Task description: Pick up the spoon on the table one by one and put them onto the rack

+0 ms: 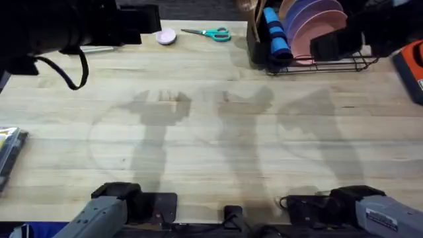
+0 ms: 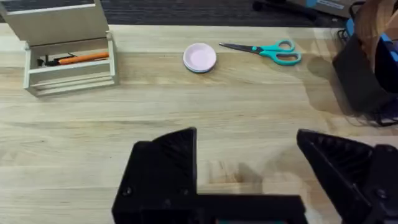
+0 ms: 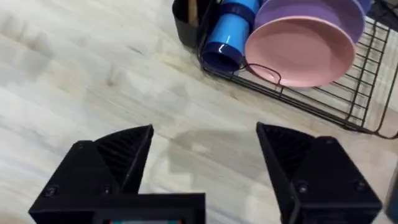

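My left gripper hangs above the table, fingers spread wide with bare wood between them, nothing held. In the overhead view this arm shows as a large dark blur at the far left.

My right gripper is also spread wide and empty, over bare wood just near of the rack. Overhead, this arm shows dark at the far right, in front of the rack's right end.

The rack stands at the far right of the table. In it: a pink plate on edge, a purple plate behind it, and a blue cup lying on its side at the left end. The black caddy sits on the rack's left side; a brown wooden piece, seemingly a spoon handle, stands in it. I cannot tell more of it.

Far centre-left: teal scissors lie flat, a small pink dish to their left, well apart from the rack. Farther left stands a beige tiered box with an orange pen on its shelf.
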### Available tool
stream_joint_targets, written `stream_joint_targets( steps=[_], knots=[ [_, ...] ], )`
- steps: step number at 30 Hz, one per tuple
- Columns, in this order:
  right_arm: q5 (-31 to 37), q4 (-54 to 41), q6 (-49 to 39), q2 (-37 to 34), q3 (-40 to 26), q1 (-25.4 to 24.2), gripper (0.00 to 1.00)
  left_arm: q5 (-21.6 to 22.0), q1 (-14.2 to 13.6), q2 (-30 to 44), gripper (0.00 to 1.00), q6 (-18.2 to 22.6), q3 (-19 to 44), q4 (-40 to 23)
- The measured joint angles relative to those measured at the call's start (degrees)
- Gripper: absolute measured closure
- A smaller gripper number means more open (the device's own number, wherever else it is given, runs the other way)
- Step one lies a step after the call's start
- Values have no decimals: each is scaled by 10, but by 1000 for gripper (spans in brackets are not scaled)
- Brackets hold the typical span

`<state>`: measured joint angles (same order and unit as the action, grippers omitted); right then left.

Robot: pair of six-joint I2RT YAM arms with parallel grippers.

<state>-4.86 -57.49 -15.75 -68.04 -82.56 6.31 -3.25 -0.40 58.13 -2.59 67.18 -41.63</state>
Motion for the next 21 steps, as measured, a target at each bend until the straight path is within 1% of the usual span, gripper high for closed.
stream_joint_targets(
  steps=[3, 11, 21],
  knots=[
    [2, 0, 25, 13, 0, 0, 9, 0, 0, 0, 7, 0, 0, 0],
    [2, 0, 139, 26, -1, 0, 10, 0, 0, 0, 7, 0, 0, 0],
    [2, 0, 170, 26, -1, 0, 9, 0, 0, 0, 7, 0, 0, 0]
  ],
)
